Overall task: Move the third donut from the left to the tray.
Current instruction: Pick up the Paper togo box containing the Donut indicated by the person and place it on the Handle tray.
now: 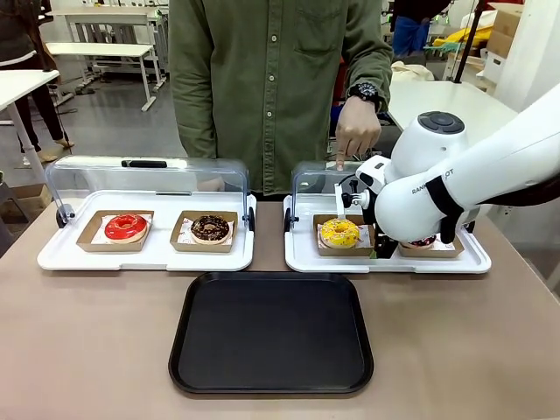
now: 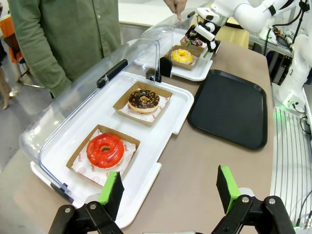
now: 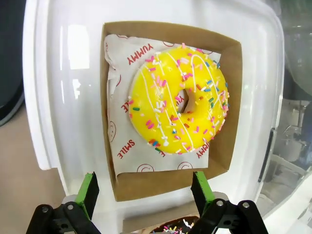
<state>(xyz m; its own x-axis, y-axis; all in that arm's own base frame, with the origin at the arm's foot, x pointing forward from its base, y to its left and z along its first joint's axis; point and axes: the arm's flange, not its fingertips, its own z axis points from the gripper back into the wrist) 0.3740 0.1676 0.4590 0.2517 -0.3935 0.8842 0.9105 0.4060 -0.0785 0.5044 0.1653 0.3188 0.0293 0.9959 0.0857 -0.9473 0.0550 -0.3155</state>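
A brown table (image 1: 87,350) is carrying everything, and a person (image 1: 262,79) in a green shirt is standing at its far side. The black tray (image 1: 271,337) is lying bare at the near middle. Just beyond it two white trays are sitting side by side, the left white tray (image 1: 149,258) and the right white tray (image 1: 302,258), each with its clear lid (image 1: 144,179) tilted up at the far edge.

The right arm (image 1: 472,175) is reaching in from the right over the right white tray and hiding most of a dark donut (image 1: 424,241) at its right end. The person's hand (image 1: 357,136) is pointing down, one fingertip at the top of that tray's raised lid.

The yellow donut (image 1: 339,233) is resting in its brown holder (image 3: 146,185) on white paper, at the left end of the right white tray. On the left white tray a red donut (image 1: 126,227) and a chocolate donut (image 1: 210,228) are sitting in similar holders.

The right gripper (image 3: 145,190) is hanging over the holder's edge with its fingers spread wide and gripping nothing. The left gripper (image 2: 170,187) is hovering by the left white tray's end, also spread wide and empty.
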